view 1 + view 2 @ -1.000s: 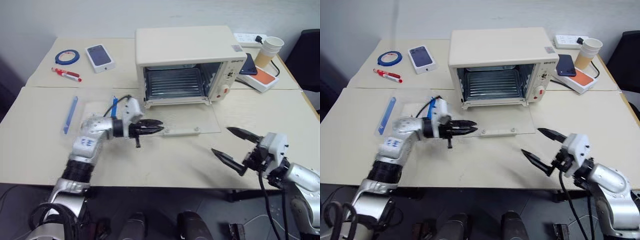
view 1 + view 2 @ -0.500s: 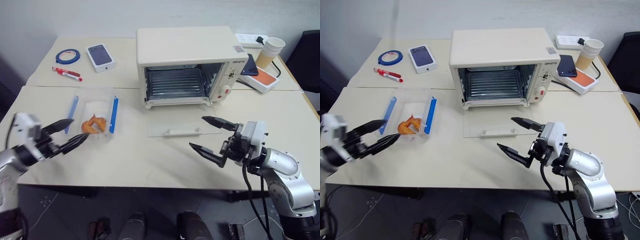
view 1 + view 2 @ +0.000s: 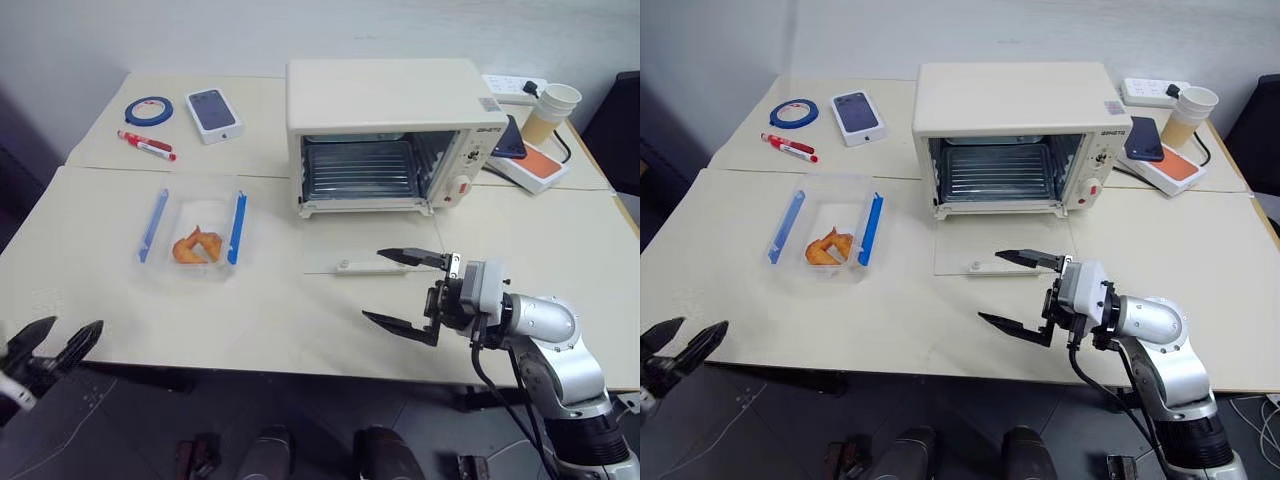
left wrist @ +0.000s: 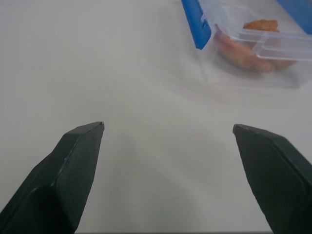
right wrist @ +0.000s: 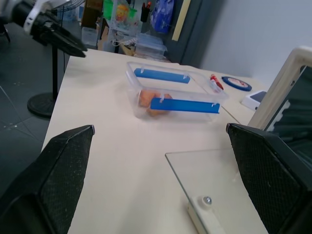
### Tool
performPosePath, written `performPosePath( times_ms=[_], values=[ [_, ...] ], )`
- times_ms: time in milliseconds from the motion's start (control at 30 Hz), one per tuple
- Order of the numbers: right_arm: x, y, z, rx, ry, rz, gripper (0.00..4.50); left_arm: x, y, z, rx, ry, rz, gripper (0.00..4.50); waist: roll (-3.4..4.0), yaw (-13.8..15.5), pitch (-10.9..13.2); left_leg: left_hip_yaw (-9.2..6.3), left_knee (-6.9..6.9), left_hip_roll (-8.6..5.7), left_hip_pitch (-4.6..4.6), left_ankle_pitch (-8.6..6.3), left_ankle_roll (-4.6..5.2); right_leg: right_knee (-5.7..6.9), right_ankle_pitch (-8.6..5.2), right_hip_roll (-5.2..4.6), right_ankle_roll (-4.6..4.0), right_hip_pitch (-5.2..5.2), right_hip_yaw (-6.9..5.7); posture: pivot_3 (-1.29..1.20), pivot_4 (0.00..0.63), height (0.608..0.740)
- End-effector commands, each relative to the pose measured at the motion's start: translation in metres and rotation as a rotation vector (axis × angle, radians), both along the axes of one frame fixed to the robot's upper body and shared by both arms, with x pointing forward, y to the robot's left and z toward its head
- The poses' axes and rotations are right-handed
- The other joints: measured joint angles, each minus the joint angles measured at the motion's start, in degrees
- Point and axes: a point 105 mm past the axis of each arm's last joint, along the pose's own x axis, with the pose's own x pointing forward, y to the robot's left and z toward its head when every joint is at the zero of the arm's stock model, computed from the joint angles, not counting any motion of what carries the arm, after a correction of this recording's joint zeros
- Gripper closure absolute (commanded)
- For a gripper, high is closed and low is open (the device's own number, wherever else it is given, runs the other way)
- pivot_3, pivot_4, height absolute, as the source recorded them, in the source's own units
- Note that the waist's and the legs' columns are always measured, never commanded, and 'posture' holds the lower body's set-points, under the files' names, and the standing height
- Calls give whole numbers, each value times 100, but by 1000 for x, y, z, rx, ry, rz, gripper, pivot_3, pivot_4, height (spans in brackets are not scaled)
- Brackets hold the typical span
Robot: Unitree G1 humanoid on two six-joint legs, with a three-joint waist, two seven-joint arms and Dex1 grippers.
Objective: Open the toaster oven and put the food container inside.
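Note:
The cream toaster oven (image 3: 386, 95) stands at the back of the table. Its glass door (image 3: 372, 256) lies flat and open, and the wire rack shows inside. The clear food container (image 3: 195, 238), with two blue clips and orange-brown food, rests on the table left of the oven. My left gripper (image 3: 52, 346) is open past the table's front left corner, well short of the container (image 4: 253, 39). My right gripper (image 3: 372, 286) is open, points left and hovers just in front of the door's handle edge. From the right wrist I see the container (image 5: 173, 95) beyond the door (image 5: 219, 180).
At the back left lie a white phone box (image 3: 213, 110), a blue tape roll (image 3: 148, 109) and a red marker (image 3: 146, 146). At the back right are a paper cup (image 3: 553, 108), a power strip (image 3: 512, 84) and a phone on an orange-topped box (image 3: 530, 160).
My left gripper has left the door's handle, opened, and swung far left and back off the table's front corner. My right gripper has moved left in front of the door.

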Motion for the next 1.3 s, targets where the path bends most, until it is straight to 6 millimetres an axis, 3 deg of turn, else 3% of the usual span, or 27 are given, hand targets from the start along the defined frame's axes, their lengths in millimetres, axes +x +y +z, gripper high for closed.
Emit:
performPosePath(
  times_ms=[33,100,167,233,367,567,867,1233,1300],
  values=[
    [-1,-5,5,-10,-31,31,0,19,-38,34,-177,13,3,23,0,-10,1,-1,-1,1,-1,0,0,2,0,0,0,-2,-1,0,150,740],
    [0,-6,4,-12,-28,37,0,16,-51,28,-226,144,32,23,-2,-46,-1,-4,1,4,1,0,-1,6,0,2,0,-1,-1,0,150,740],
    [1,-4,3,-8,-22,47,0,21,-76,40,-300,137,5,23,-3,-138,-2,5,-5,3,4,0,-2,16,0,3,0,-11,13,0,150,740],
    [2,-2,0,-6,-15,60,0,24,-83,42,-338,177,87,23,-3,-200,-2,-11,-20,1,12,-4,-6,26,0,13,0,-19,33,0,150,740],
    [2,1,-2,-3,-10,73,0,35,-86,39,-446,245,268,23,3,-216,-1,-3,-14,2,12,-3,-9,21,0,19,0,-36,41,0,150,740],
    [0,-4,-6,-8,0,55,0,47,-89,39,-502,264,397,23,3,-171,-1,0,-5,-5,6,-2,-12,18,0,21,0,-36,46,0,150,740],
    [-8,-3,-10,3,13,28,0,77,-110,24,-717,349,434,23,3,-51,-4,4,9,-11,0,-2,-12,17,1,24,1,-35,44,0,150,740],
    [-11,-6,-10,17,27,-12,0,96,-118,23,-667,409,400,23,3,-65,-4,5,8,-11,1,-2,-12,25,1,28,1,-38,41,0,150,740],
    [-11,-5,-10,23,32,-16,0,95,-112,19,-640,428,421,434,3,-66,-4,5,8,-10,2,-2,-12,25,1,28,1,-39,42,0,150,740]
  ],
)
